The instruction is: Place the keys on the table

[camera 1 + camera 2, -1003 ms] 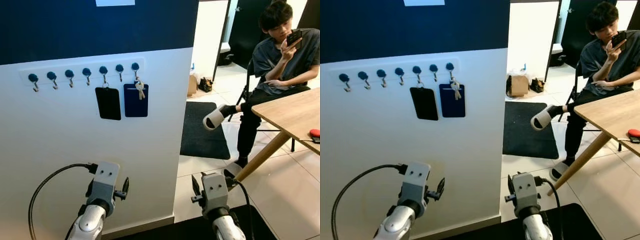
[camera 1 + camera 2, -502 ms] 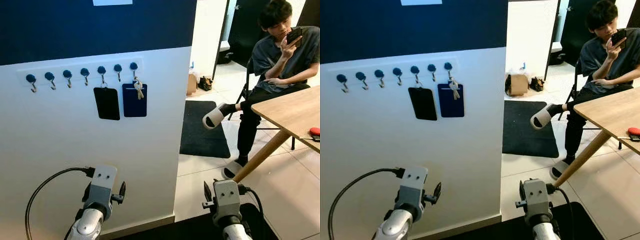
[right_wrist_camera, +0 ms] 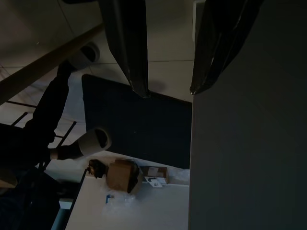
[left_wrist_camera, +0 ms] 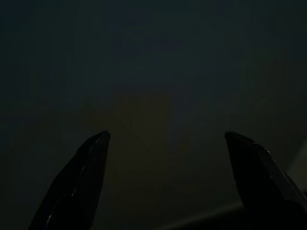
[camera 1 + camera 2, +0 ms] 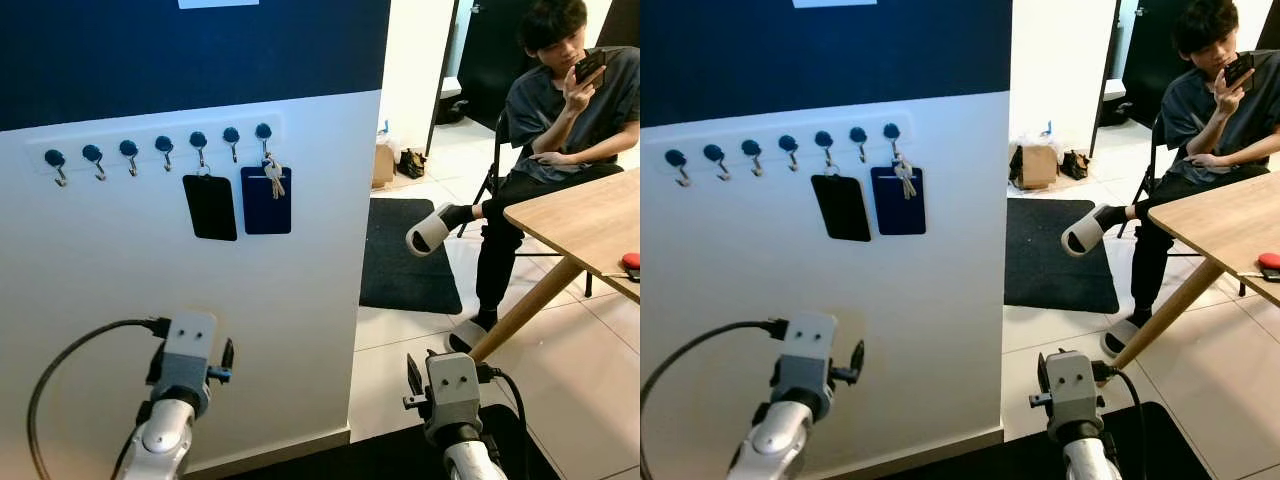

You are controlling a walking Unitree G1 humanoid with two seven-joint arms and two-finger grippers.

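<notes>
A small bunch of keys [image 5: 272, 178] hangs from the rightmost blue hook [image 5: 263, 131] on the white wall rack, in front of a dark blue card [image 5: 266, 201]. The wooden table [image 5: 585, 222] stands at the right. Both arms are held low, well below the keys: the left arm [image 5: 184, 358] faces the wall, the right arm [image 5: 450, 388] is near the wall's corner. In the dark left wrist view, my left gripper [image 4: 168, 139] is open with nothing between its fingers. My right gripper [image 3: 169, 91] is open too, pointing past the wall's edge.
A black card [image 5: 210, 207] hangs two hooks left of the keys. A person [image 5: 560, 110] sits on a chair behind the table, holding a phone, one leg stretched over a dark mat [image 5: 410, 255]. A red object [image 5: 631, 262] lies on the table. Tiled floor lies right of the wall.
My left arm has drifted left along the wall. My right arm has dropped a little and shifted right. The view has moved slightly; the keys still hang on their hook.
</notes>
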